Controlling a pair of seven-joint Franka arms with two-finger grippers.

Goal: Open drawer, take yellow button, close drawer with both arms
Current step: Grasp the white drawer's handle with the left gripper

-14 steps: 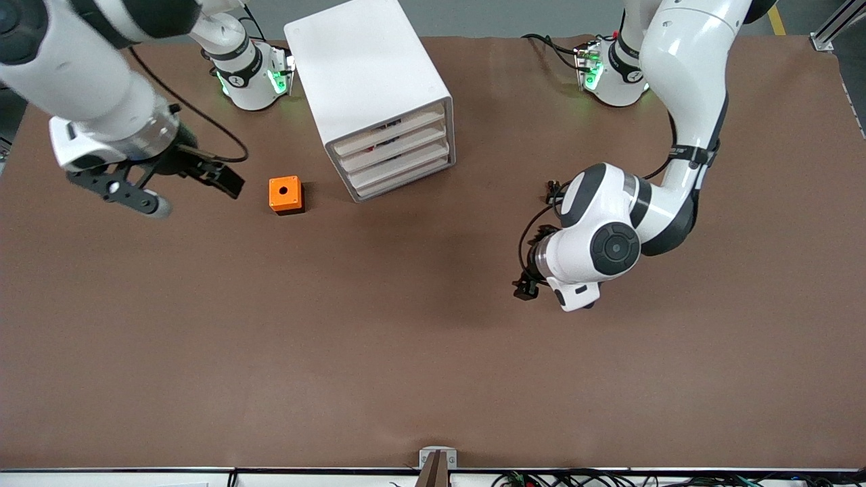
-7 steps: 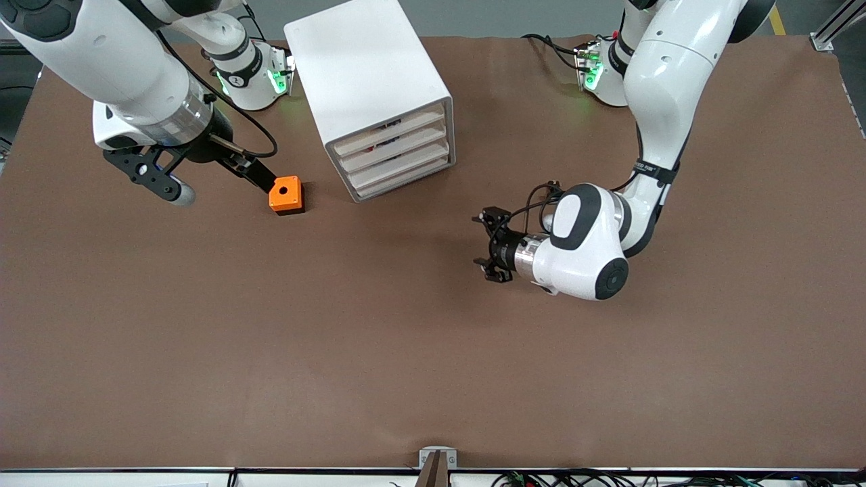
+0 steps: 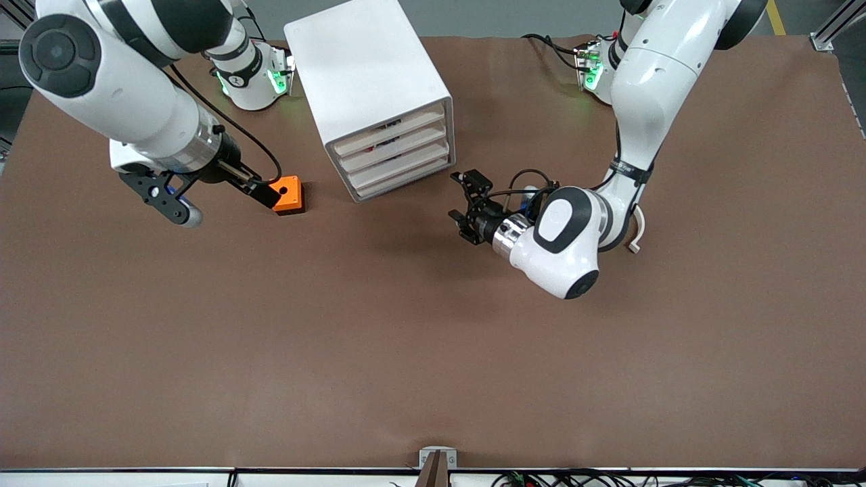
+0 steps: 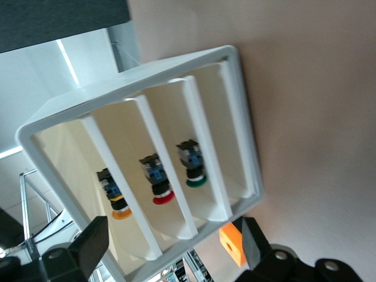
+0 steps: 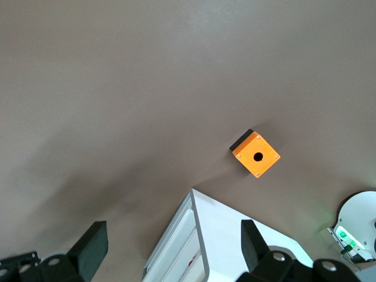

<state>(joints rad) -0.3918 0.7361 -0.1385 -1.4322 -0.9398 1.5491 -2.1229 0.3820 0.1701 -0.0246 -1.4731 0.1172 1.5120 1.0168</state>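
Cabinet [image 3: 379, 95] stands on brown surface [image 3: 406, 352] betw. the two arm bases, all drawers pushed in, incl. the top drawer [image 3: 391, 128]. Left wrist view looks into the cabinet front: orange-capped button [image 4: 114, 197] sits in the top drawer, w/ a red-capped one [image 4: 157, 179] in the next drawer down and a green-capped one [image 4: 192, 164] below that. Left end effector [image 3: 467, 199] hangs low in front of the drawers, pointed at them, fingers spread wide, holding nothing, not touching the cabinet. Right end effector [image 3: 216, 196] hovers over the surface toward the right arm's end, fingers wide apart, nothing gripped; one finger tip overlaps the orange cube [image 3: 287, 194] in front view, contact unclear. Cube w/ a hole on top sits just beside the cabinet, slightly nearer the front camera.
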